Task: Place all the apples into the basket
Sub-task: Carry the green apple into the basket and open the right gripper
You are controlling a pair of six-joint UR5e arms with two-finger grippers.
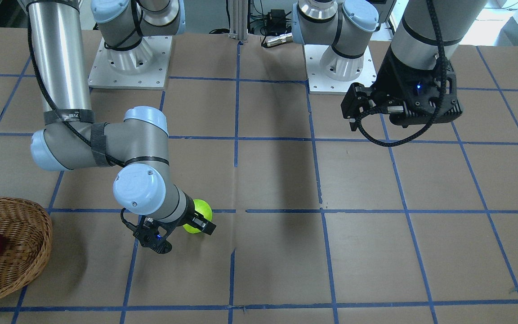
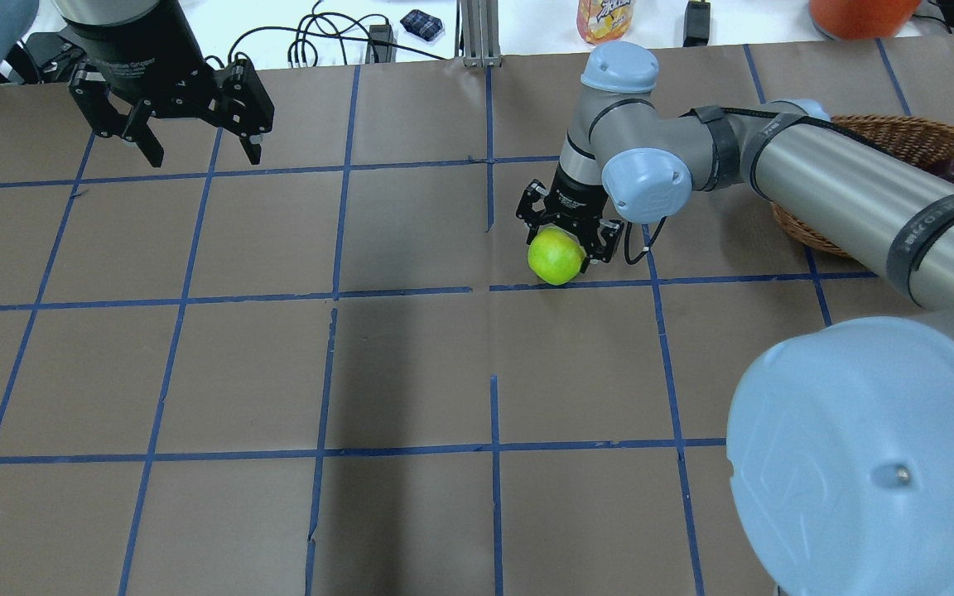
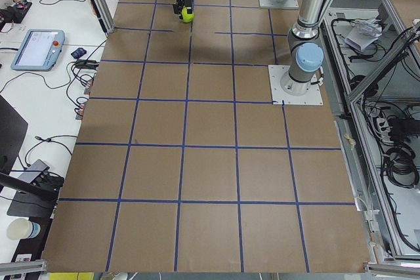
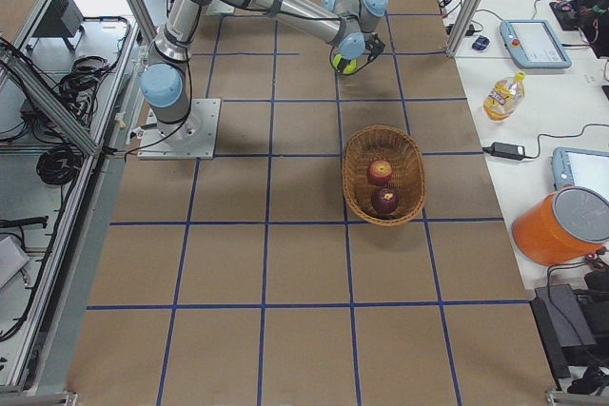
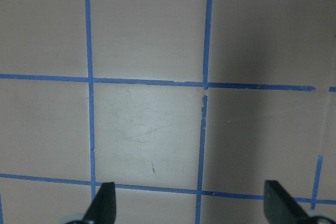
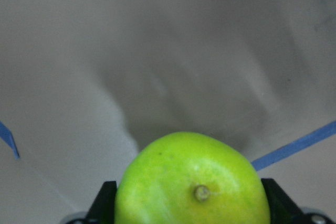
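Above the taped table [image 2: 411,372], right gripper [image 2: 565,238] open around green apple [image 2: 556,257], left gripper [image 2: 204,156] spread wide

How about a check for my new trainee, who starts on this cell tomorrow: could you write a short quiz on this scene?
1. Multiple choice: which apple sits between the fingers of the right gripper? A) red B) maroon C) yellow-green
2. True or false: the left gripper holds an apple.
3. Fill in: the basket holds ___ apples.

Key
1. C, the yellow-green apple.
2. False: it hangs open and empty.
3. Two: the red apple and the maroon apple.
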